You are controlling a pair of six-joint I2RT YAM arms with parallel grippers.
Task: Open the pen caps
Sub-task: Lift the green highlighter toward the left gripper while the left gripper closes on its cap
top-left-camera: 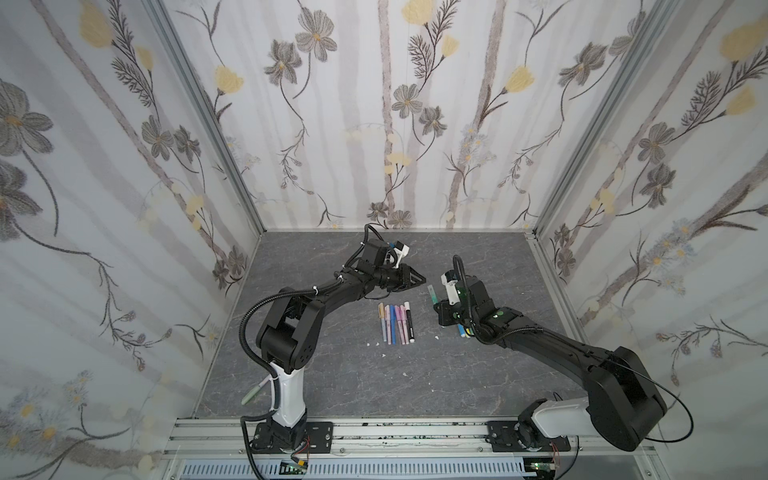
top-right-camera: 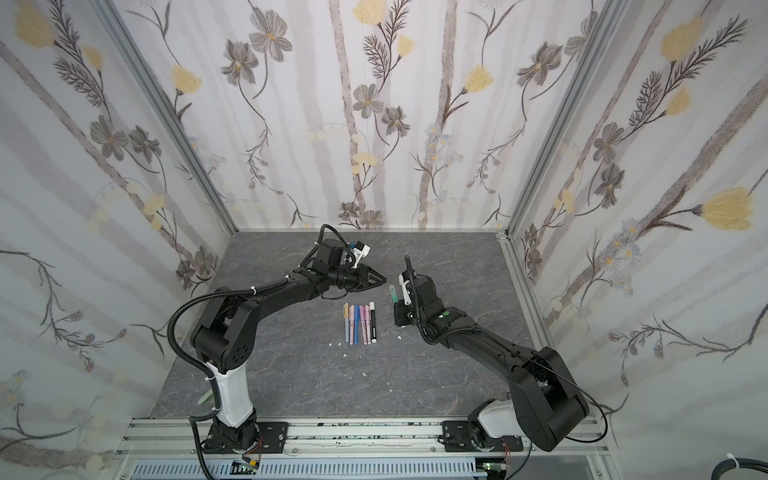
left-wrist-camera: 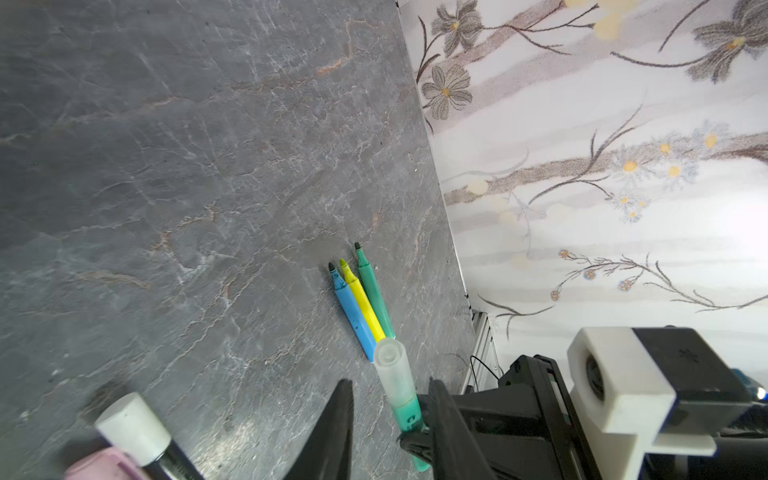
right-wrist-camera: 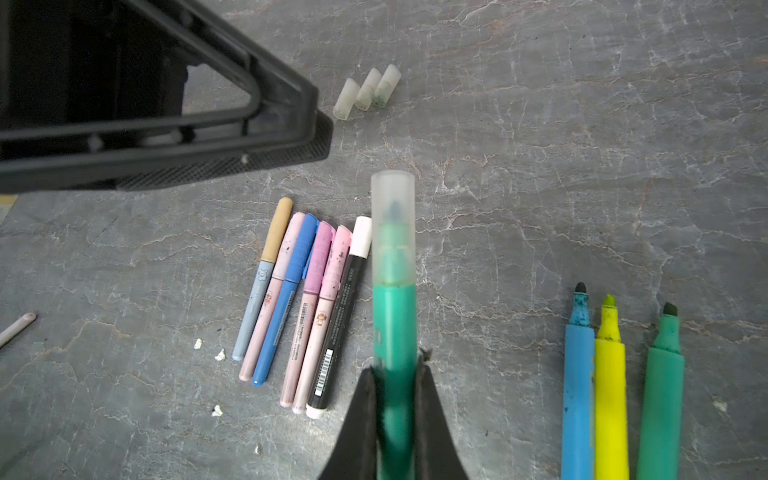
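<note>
Nearby: teal marker (right-wrist-camera: 395, 324), 6 capped pens (right-wrist-camera: 303, 299), 3 uncapped markers (right-wrist-camera: 610, 374), 3 caps (right-wrist-camera: 365, 89).

A: Arms' look?
B: L matte-black jointed arm (top-left-camera: 291, 320), R arm (top-left-camera: 582, 353): white plastic base shells (top-left-camera: 287, 395), blk ribbed cable hoses (top-left-camera: 248, 332).
A: Markings?
B: Green round dots (top-left-camera: 500, 312), centre-right. L gripper (top-left-camera: 424, 278): blk triangular frames.

Grey table (top-left-camera: 332, 374), walled on three sides. Its far strip lies open. So does its near half, but for small white specks (top-left-camera: 384, 355) and a green pen at the left. Mid-table, a row of six pens (top-left-camera: 396, 323) blocks low passes. Just beyond them hangs the left gripper (top-left-camera: 422, 279). A clear gap separates it from the teal marker (right-wrist-camera: 394, 316) clamped in the right gripper (right-wrist-camera: 395, 376). Three caps (right-wrist-camera: 368, 91) and three bare markers (right-wrist-camera: 611, 395) also lie in the way.
</note>
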